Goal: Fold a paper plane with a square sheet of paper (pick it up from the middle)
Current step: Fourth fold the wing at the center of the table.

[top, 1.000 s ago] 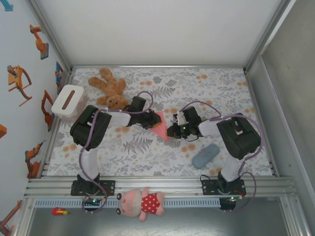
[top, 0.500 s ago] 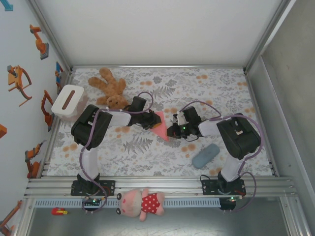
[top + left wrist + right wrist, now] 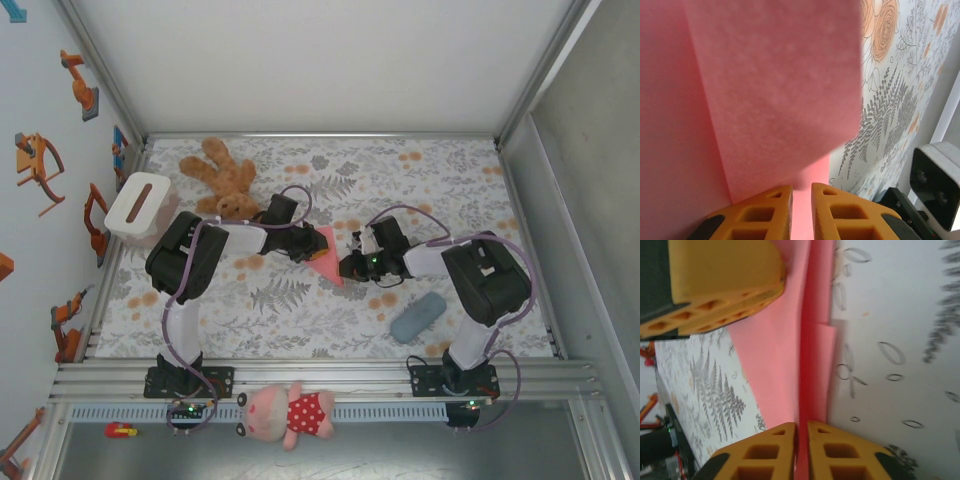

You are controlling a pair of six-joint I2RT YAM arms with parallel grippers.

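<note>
Snugly, paper (image 3: pixel 765 90) pinched in left hand (image 3: pixel 801 194).

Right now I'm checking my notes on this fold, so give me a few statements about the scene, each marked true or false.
1. The pink paper sits between the two grippers, mid-table. True.
2. The left gripper has its fingers spread wide and holds nothing. False: its fingers stand close together with the pink paper between them.
3. The grey-blue pouch lies on the table near the right arm. True.
4. The teddy bear lies on top of the pouch. False: it lies at the far left of the table, well apart from the pouch.
5. The right gripper has the pink paper between its fingers. True.
</note>
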